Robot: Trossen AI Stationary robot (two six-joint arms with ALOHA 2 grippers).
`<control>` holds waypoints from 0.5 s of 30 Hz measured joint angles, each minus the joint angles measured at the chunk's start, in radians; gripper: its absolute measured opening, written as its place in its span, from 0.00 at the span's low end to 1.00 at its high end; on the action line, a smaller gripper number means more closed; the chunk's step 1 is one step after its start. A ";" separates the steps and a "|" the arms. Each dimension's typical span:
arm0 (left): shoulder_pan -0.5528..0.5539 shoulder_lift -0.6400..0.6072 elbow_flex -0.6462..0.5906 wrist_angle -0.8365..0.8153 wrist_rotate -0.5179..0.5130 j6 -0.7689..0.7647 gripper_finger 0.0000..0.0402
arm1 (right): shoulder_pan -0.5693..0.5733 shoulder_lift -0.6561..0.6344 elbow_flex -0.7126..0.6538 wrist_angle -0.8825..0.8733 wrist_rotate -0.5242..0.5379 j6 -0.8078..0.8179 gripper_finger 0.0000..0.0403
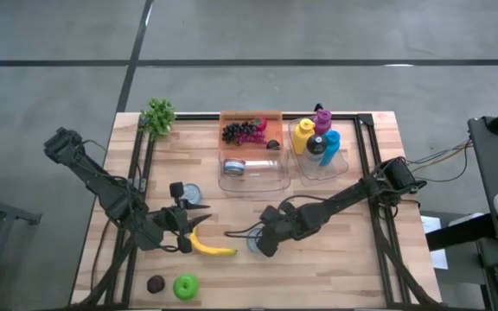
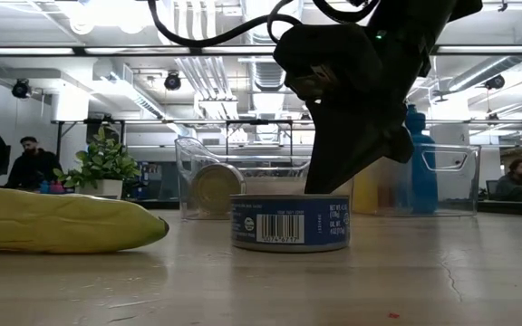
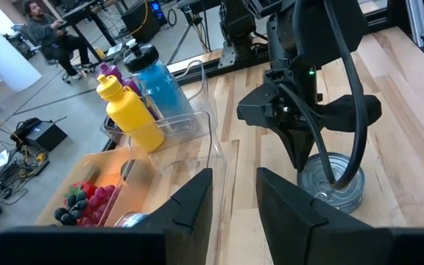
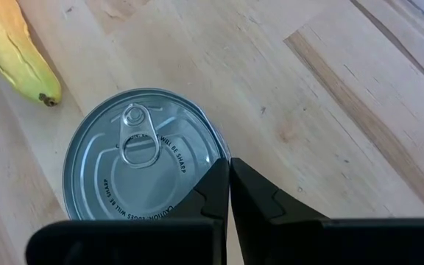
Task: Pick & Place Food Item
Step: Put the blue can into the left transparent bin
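Low in the high view's middle, the can stands on the table under the right gripper, whose jaws are shut and empty. Judged heavy, stiff, slick; grip its sides. Lid reads "WILL BE SHARP". Left of it, the left gripper is part open, empty, by the banana.

Premises: an open-plan robotics lab or workshop. A wooden test table stands on grey concrete floor. Exposed ceiling ducts and strip lights run overhead. Seated persons work at far desks; cables lie on the floor.
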 joint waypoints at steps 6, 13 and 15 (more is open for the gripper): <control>0.000 0.000 0.000 0.000 0.000 0.000 0.26 | 0.000 -0.011 0.004 -0.011 -0.006 -0.015 0.02; 0.000 0.000 0.000 0.000 0.000 0.000 0.26 | 0.000 -0.030 0.004 -0.035 -0.008 -0.015 0.02; 0.000 0.000 0.000 -0.001 0.000 0.000 0.26 | 0.000 -0.032 0.004 -0.034 -0.009 -0.016 0.02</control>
